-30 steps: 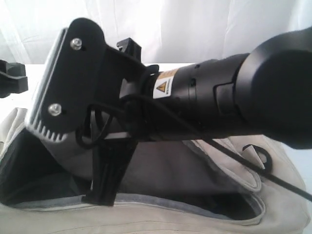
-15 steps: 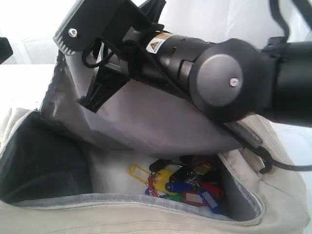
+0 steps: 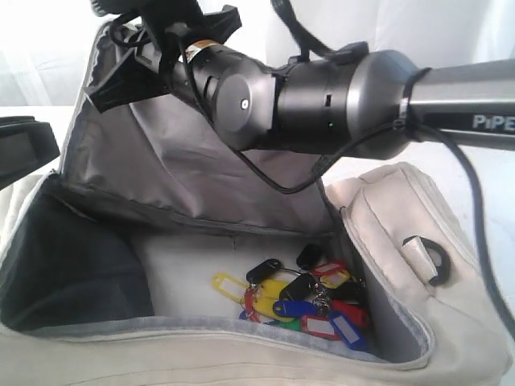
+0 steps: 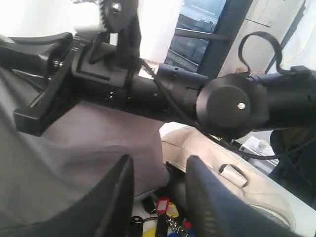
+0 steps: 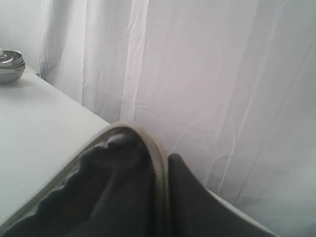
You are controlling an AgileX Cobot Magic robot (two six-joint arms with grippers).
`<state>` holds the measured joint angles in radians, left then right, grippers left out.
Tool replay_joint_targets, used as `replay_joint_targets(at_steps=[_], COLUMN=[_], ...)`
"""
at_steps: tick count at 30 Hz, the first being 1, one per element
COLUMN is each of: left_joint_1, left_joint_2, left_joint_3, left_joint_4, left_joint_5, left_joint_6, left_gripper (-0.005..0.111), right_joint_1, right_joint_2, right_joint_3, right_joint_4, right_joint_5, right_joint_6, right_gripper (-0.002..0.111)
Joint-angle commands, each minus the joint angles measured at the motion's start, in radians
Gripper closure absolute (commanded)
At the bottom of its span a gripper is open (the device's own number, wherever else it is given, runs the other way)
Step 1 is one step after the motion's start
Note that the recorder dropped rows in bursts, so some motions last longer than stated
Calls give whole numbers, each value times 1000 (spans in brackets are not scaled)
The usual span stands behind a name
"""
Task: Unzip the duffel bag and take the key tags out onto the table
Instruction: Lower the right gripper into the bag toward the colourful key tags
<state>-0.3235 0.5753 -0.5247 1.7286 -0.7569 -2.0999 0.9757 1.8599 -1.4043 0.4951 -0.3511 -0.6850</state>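
Observation:
The cream duffel bag (image 3: 378, 209) lies unzipped, and its grey-lined top flap (image 3: 185, 169) is pulled up. My right gripper (image 3: 109, 84) is shut on that flap's zip edge (image 5: 158, 163), which runs between the two dark fingers (image 5: 128, 187). The key tags (image 3: 302, 301), red, yellow, blue, green and black, lie in a bunch on the bag's floor. My left gripper (image 4: 158, 197) is held open and level, high up by the bag's left end, with the key tags (image 4: 163, 205) showing between its fingers and nothing held. In the exterior view only part of the left gripper (image 3: 24, 149) shows, at the edge.
The right arm (image 3: 322, 104) stretches across above the bag. A black D-ring (image 3: 434, 257) sits on the bag's right end. The white table (image 5: 34, 113) carries a metal bowl (image 5: 11, 64) at its far side. White curtains hang behind.
My right gripper has risen up and back with the flap, opening the bag wide. The key tags, hidden a second ago, are now in plain view.

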Motion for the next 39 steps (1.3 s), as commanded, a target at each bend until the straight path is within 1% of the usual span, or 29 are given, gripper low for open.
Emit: replay_joint_targets(at_steps=[1, 4, 6, 8, 10, 14, 16, 20, 21, 23, 27, 28, 29, 30, 33, 34, 35, 39], left_joint_1=[2, 2, 2, 2, 2, 2, 2, 2, 2, 2, 2, 2, 2, 2, 2, 2, 2, 2], left_joint_2=[-8, -11, -20, -32, -49, -88, -113, -175, -189, -231, -295, -326, -336, -357, -394, -404, -414, -427], left_joint_3=[5, 5, 5, 5, 5, 5, 5, -7, -12, -27, -47, -47, -45, -45, -45, -45, -45, -45], left_joint_4=[16, 16, 16, 16, 16, 16, 16, 16, 16, 16, 16, 16, 16, 16, 16, 16, 16, 16], left_joint_5=[-22, -39, -41, -35, -35, -35, -35, -8, 8, 82, 200, 258, 270, 278, 258, 242, 225, 172], left_joint_6=[-5, 12, 19, 31, 32, 32, 32, 33, 38, 62, 119, 119, 119, 119, 119, 119, 119, 119], left_gripper=[68, 68, 68, 68, 68, 68, 68, 70, 70, 73, 73, 73, 73, 73, 73, 73, 73, 73], right_joint_1=[-12, -22, -28, -33, -34, -34, -34, -34, -34, -34, -34, -34, -34, -32, -30, -30, -30, -30], right_joint_2=[51, 82, 97, 108, 110, 77, 32, -74, -95, -138, -184, -188, -188, -184, -173, -172, -172, -172], right_joint_3=[-31, -31, -31, -31, -31, -31, -31, -31, -31, -31, -31, -31, -29, -21, 12, 29, 41, 103], right_joint_4=[3, 39, 111, 165, 175, 171, 161, 110, 86, 33, -35, -51, -51, -75, -109, -107, -107, -95], right_joint_5=[-25, -31, -74, -122, -147, -134, -7, 446, 525, 697, 952, 1069, 1116, 1219, 1393, 1461, 1489, 1564], right_joint_6=[36, 46, 71, 89, 89, 85, 85, 46, 18, 4, 4, 12, 12, 12, 12, 12, 12, 12], right_gripper=[76, 55, 47, 43, 43, 43, 43, 43, 43, 43, 43, 44, 47, 53, 62, 62, 62, 62])
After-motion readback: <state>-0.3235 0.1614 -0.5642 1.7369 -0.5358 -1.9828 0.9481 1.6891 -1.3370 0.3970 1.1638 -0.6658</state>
